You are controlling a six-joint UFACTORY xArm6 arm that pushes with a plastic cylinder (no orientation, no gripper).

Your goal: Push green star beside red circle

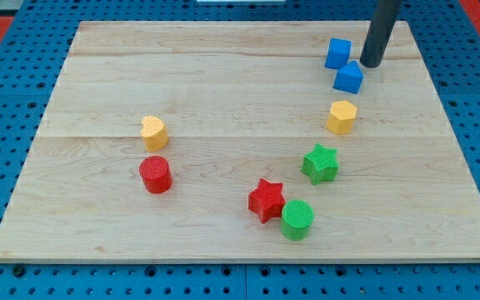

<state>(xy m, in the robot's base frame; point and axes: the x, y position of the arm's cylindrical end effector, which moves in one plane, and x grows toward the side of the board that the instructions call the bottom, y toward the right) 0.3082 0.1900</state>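
Note:
The green star (320, 162) lies right of the board's middle. The red circle (155, 174) stands far off to its left, at the lower left of the board. My tip (370, 63) is at the view's top right, well above the green star, between a blue block (337, 53) on its left and a second blue block (348, 77) just below it.
A yellow hexagon (341, 117) sits between the blue blocks and the green star. A red star (267, 200) and a green circle (297, 220) touch near the bottom middle. A yellow heart (152, 132) sits just above the red circle. The wooden board (73, 83) lies on a blue pegboard.

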